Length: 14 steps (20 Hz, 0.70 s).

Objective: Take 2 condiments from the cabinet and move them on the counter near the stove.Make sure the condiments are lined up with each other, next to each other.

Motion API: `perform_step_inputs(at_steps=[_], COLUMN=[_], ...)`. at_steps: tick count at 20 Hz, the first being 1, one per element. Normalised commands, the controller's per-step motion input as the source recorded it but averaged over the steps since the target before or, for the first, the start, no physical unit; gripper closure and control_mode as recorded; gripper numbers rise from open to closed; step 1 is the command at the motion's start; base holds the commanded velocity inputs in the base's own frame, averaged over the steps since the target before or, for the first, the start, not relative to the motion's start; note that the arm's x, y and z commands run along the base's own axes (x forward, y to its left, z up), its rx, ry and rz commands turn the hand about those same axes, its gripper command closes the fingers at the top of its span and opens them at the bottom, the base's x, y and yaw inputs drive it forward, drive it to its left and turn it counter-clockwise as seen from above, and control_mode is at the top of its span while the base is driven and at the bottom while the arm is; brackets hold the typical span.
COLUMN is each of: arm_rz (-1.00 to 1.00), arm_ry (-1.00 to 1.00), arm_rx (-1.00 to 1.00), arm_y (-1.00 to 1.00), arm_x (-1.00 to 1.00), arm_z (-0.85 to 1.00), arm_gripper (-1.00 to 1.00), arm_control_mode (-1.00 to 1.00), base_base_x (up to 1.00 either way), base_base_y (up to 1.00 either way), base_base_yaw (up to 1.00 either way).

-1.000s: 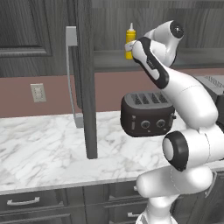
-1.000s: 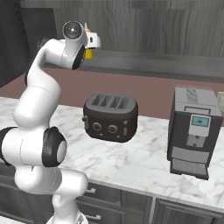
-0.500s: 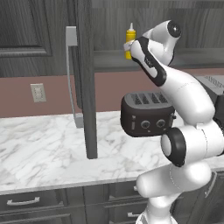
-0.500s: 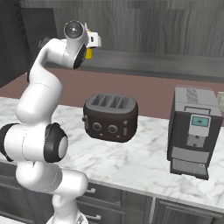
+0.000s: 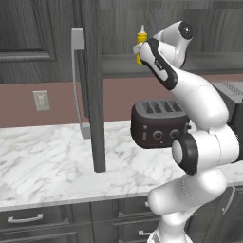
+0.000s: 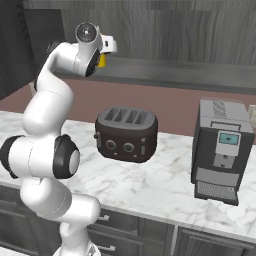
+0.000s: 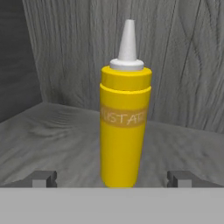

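Pincer (image 7: 112, 179) wide apart, yellow squeeze bottle (image 7: 124, 120) upright ahead of fingertips, nozzle up

The arm (image 5: 199, 99) is glossy white, built of rounded, bulging segments with black bands at its joints; two small dark grey fingertips (image 7: 43, 178) are blocky.

The yellow bottle (image 7: 125, 116) stands up straight on the grey cabinet shelf (image 7: 57, 135), and below it the white counter (image 5: 52, 161) holds a black toaster (image 5: 159, 123) and a coffee machine (image 6: 222, 150).
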Motion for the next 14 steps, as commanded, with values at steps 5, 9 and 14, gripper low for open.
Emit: perform_step_inputs(at_steps=[5,9,14], arm_rz=[0.0,0.0,0.0], arm_ry=[0.0,0.0,0.0], arm_rx=[0.0,0.0,0.0], arm_y=[0.0,0.0,0.0], arm_x=[0.09,0.09,0.11], arm_z=[0.0,0.0,0.0], arm_gripper=[-1.0,-1.0,-1.0], arm_control_mode=[-1.0,-1.0,-1.0], base_base_x=[0.0,0.0,0.0], base_base_y=[0.0,0.0,0.0], base_base_yaw=[0.0,0.0,0.0])
